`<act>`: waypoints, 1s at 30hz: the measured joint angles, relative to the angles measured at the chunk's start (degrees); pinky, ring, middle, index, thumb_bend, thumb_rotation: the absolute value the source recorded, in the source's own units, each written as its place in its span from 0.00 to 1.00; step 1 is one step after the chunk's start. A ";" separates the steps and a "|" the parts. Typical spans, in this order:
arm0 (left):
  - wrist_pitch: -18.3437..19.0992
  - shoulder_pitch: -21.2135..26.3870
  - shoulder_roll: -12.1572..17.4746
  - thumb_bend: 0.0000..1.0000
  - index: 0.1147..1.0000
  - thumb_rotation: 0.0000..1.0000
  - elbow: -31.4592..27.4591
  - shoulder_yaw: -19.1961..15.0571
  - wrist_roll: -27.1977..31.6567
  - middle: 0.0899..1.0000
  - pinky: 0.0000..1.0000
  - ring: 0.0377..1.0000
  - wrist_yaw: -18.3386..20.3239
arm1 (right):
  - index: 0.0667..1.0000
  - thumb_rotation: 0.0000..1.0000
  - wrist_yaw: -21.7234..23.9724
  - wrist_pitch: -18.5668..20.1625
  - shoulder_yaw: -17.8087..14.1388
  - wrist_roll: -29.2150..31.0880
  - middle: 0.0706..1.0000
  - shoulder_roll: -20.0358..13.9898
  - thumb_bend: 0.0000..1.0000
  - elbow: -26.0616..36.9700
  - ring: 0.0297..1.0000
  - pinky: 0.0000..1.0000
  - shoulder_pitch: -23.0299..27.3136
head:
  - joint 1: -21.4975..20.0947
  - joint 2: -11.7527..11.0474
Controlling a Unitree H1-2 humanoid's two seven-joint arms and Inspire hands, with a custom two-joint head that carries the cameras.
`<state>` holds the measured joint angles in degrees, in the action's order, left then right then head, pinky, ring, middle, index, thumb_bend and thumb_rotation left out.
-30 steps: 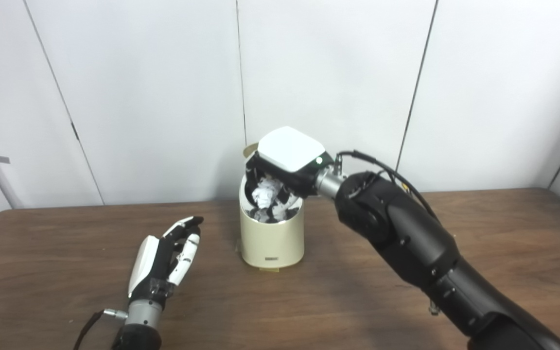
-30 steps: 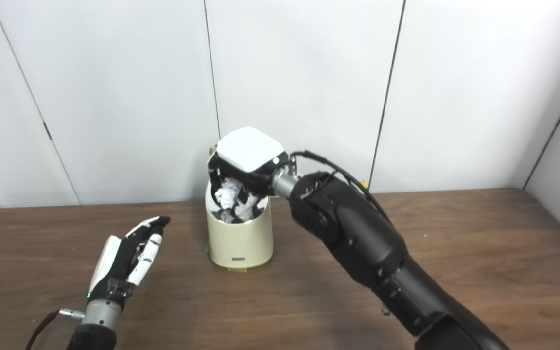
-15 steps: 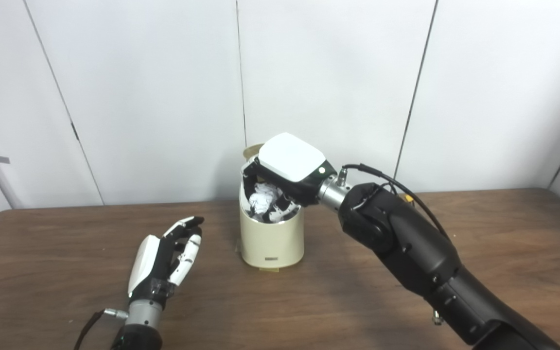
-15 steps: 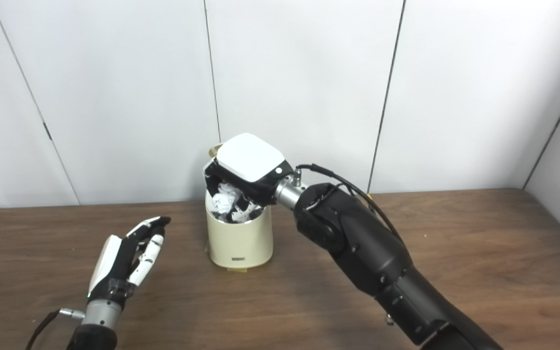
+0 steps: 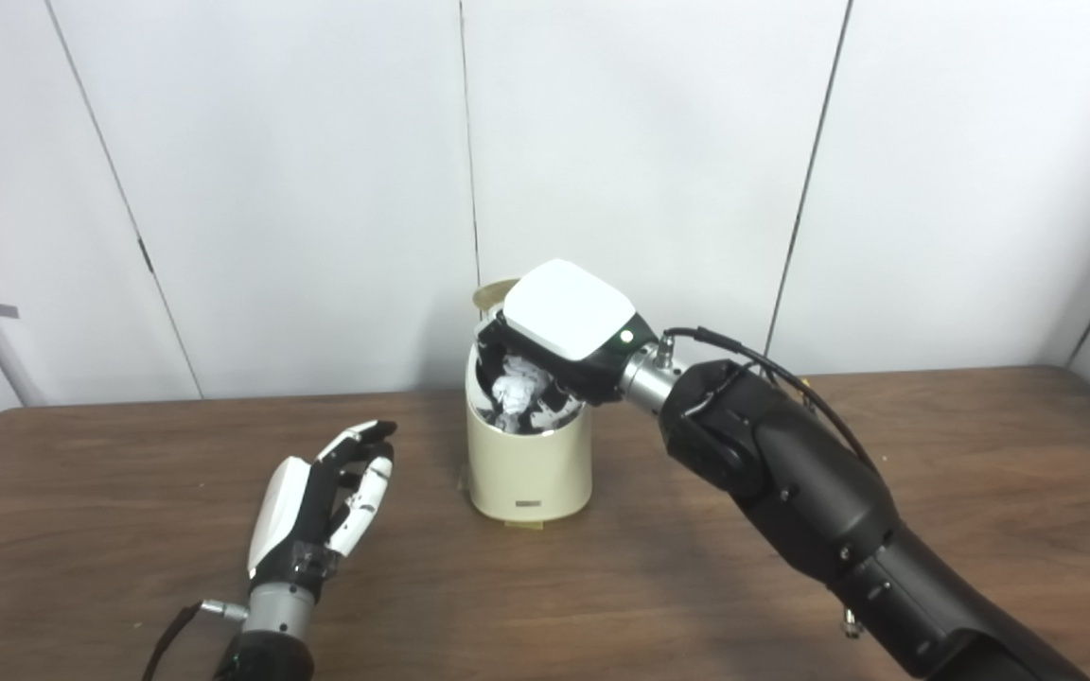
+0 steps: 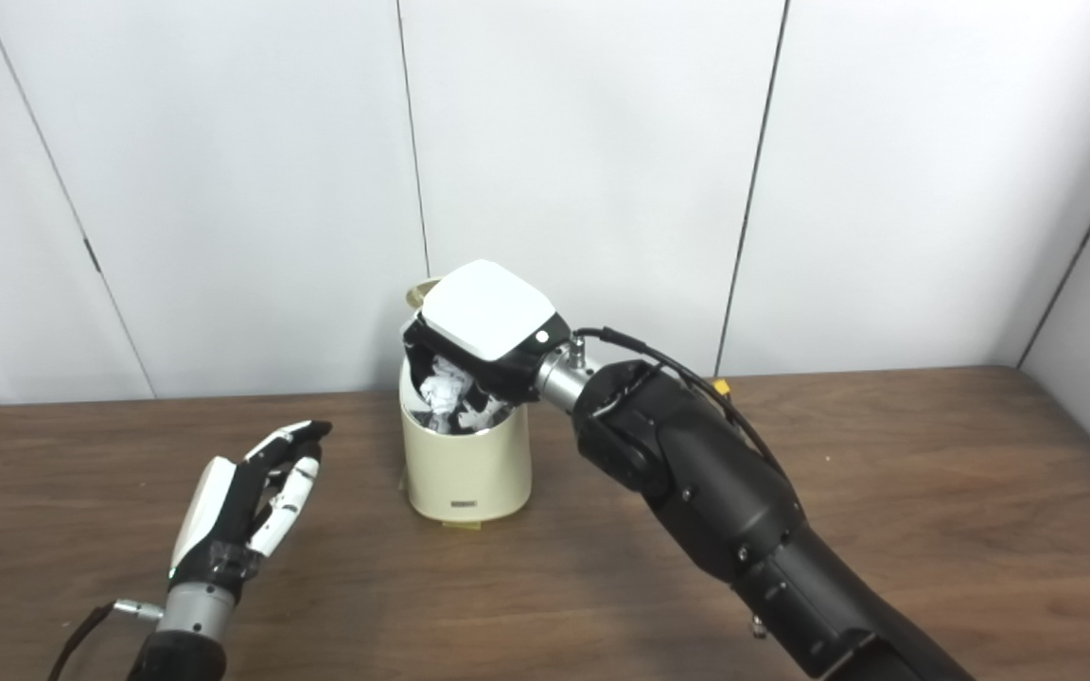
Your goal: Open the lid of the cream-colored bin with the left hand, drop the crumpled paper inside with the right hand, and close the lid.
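Note:
The cream-colored bin (image 5: 528, 468) stands upright at the middle of the brown table (image 5: 791, 586). Its lid (image 5: 486, 291) is up, and only its edge shows behind my right hand. My right hand (image 5: 559, 326) hangs palm down over the bin's mouth, fingers curled around the white crumpled paper (image 5: 510, 390), which sits just inside the rim. My left hand (image 5: 318, 501) is open and empty, left of the bin and apart from it, fingers pointing up toward it.
White wall panels (image 5: 649, 142) rise directly behind the table's far edge. My right arm (image 5: 791, 501) stretches from the bottom right across the table to the bin.
My right hand has shifted slightly over the bin's mouth, keeping the paper just inside the rim. My left hand has stayed put.

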<state>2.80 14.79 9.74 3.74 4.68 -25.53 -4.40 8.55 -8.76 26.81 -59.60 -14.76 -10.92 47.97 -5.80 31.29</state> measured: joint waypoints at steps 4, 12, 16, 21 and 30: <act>0.07 0.00 0.03 0.31 0.81 0.92 0.00 0.09 -0.04 0.82 0.72 0.81 0.10 | 0.39 0.00 0.42 2.06 -0.41 -0.81 0.54 0.17 0.51 0.41 0.47 0.45 -0.46 | -0.09 0.00; 0.09 0.00 0.11 0.31 0.82 0.92 0.00 0.14 -0.10 0.82 0.73 0.81 0.39 | 0.45 0.13 0.42 4.24 -0.54 -2.61 0.66 0.61 0.52 0.62 0.59 0.49 -0.67 | 0.00 -0.09; 0.10 0.00 0.11 0.31 0.81 0.92 0.00 0.15 -0.13 0.82 0.72 0.81 0.42 | 0.60 0.03 0.35 4.29 -0.53 -3.05 0.69 0.67 0.97 0.63 0.61 0.50 -0.70 | 0.00 -0.09; 0.38 0.00 0.11 0.32 0.81 0.92 -0.02 0.22 -0.47 0.82 0.72 0.81 0.42 | 0.66 0.07 0.37 4.36 -0.52 -3.78 0.74 0.68 1.00 0.95 0.67 0.54 -0.73 | 0.00 0.00; 0.43 0.00 0.10 0.33 0.82 0.91 -0.04 0.17 -1.00 0.82 0.72 0.81 0.43 | 0.72 0.13 1.62 6.08 -0.52 -3.80 0.79 0.69 1.00 2.02 0.74 0.59 -1.13 | 0.00 0.09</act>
<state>3.24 14.79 9.84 3.71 4.85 -26.53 -3.97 10.17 -2.69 26.29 -63.40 -14.07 -8.90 46.84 -5.80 31.38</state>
